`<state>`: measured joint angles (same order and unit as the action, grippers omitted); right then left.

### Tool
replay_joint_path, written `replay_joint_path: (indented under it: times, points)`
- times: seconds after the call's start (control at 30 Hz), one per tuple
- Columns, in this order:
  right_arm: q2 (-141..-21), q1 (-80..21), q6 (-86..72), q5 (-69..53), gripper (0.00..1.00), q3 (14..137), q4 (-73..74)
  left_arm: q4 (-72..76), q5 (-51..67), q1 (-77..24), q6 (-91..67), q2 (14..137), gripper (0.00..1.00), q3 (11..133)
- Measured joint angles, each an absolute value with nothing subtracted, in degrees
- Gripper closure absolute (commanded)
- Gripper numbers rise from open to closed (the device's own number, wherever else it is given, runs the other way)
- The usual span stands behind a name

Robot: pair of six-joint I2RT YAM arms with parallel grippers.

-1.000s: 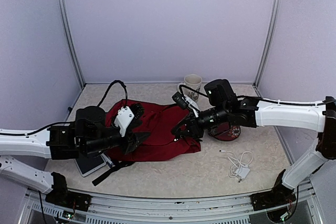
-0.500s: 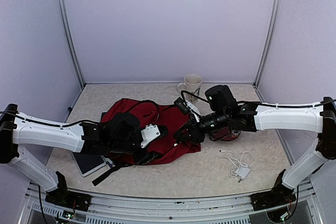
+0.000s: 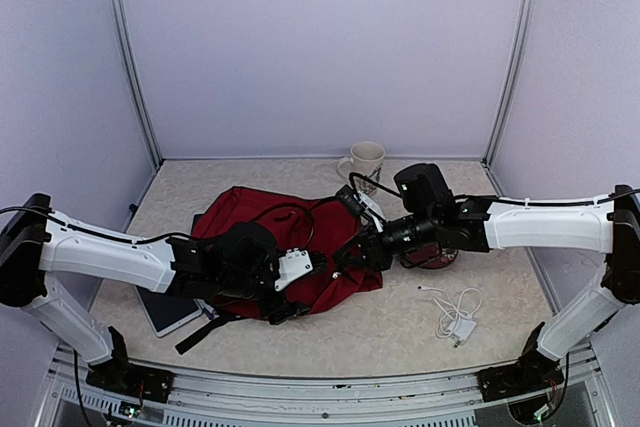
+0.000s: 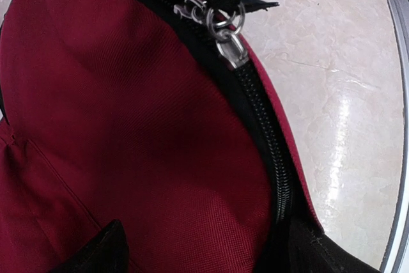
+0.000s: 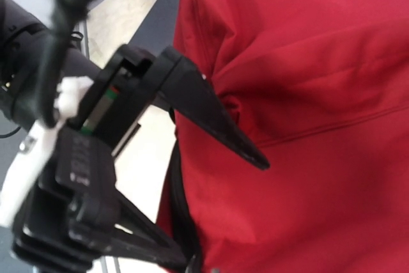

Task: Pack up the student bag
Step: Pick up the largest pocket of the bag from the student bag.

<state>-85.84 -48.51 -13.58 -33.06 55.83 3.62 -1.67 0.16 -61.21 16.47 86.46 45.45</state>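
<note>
Two grippers meet at the student bag point(image 3: 250, 212): your left gripper point(image 4: 208, 250) stands apart over the zipper point(image 4: 259, 110), your right gripper point(image 3: 353, 252), pinched together, holds the zipper pull.

Soft, even light, faint shadows; glare streaks the pale marbled tabletop point(image 4: 342, 132) at right, its edge bowing; right wrist view blurred at left.

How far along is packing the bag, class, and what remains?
Done: nothing visibly packed; the bag lies flat, its zip closed where visible. In hand: the left fingers hang open over the zip, and the right fingers are shut at the bag's edge. Left: open it, then probably load the tablet, charger and perhaps the mug, all outside it.
</note>
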Motion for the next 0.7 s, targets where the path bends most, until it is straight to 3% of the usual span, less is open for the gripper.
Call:
replay_joint_path:
  times: [0.2,0.33,0.47,0.7]
  points:
    - [-85.84,-47.37,-14.48,-34.15,1.00,53.98,1.65,-0.86,2.33,-61.19,16.80,86.30,0.19,45.36]
    - [-86.00,-46.85,-14.79,-34.87,1.00,53.58,0.58,0.14,2.15,-61.21,16.75,86.28,0.32,45.30]
    - [-86.21,-46.83,-15.11,-35.27,1.00,53.58,-0.38,0.25,-1.85,-61.19,17.10,88.75,0.18,46.19]
    - [-86.52,-46.52,-15.49,-34.81,1.00,53.34,-0.34,-0.73,-2.81,-61.39,17.50,95.46,0.18,49.98]
